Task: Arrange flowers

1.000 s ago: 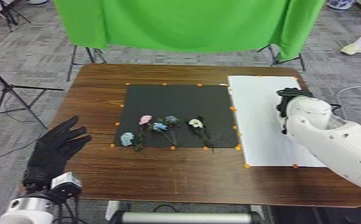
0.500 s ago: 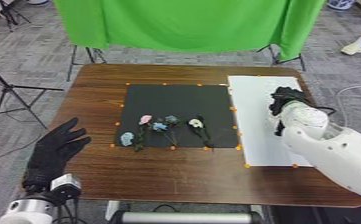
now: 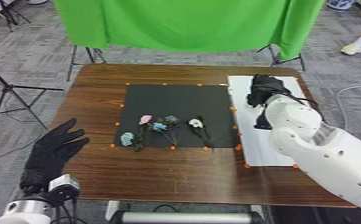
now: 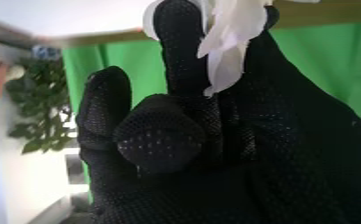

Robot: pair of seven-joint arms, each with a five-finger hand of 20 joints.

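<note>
Flowers [image 3: 160, 126] lie in a loose row on the near part of a black mat [image 3: 168, 100], as the head view shows me. The pale blue one [image 3: 128, 138] is nearest the mat's near left corner. Beyond it and to its right is the pink one [image 3: 145, 119], then come two blue-toned blooms, and the white one [image 3: 196, 123] is farthest right, its dark stem beside it. Orange markers [image 3: 173, 147] dot the mat's edges. My right hand [image 3: 267, 90] is over the white board [image 3: 270, 150], just to the right of the mat; whether it touches the board I cannot tell. My left hand [image 3: 54, 152] is at the table's [image 3: 194, 175] left side, well apart from the blooms, narrow and holding nothing.

In the right wrist view, my right hand [image 4: 194, 185] is narrow, closed around white petals [image 4: 230, 45] that hang over the black glove. Green cloth [image 4: 314, 65] and a leafy plant [image 4: 39, 100] are behind it.
</note>
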